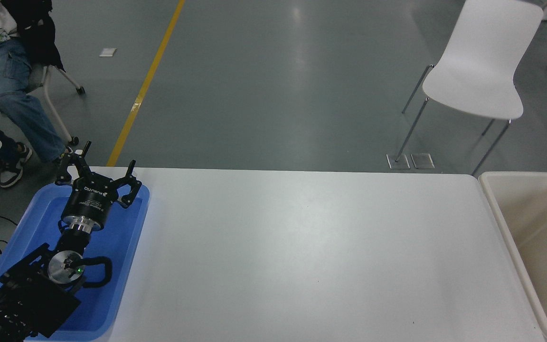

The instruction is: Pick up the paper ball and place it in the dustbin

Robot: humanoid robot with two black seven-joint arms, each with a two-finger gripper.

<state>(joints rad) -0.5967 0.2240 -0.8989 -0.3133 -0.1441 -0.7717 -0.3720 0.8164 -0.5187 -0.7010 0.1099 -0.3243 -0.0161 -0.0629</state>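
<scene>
The cream-beige dustbin (pixel 496 209) stands at the table's right end, cut off by the picture's right edge; the part of its inside that shows holds nothing I can see. The paper ball is out of view. My right gripper and arm are out of view. My left gripper (pixel 97 167) is parked at the lower left over the blue tray (pixel 126 251), its fingers spread open and empty.
A white table (pixel 302 251) spans the middle. A white chair (pixel 480 66) stands on the floor beyond the table's far right corner. A seated person's legs (pixel 12 99) show at the top left, beyond the tray.
</scene>
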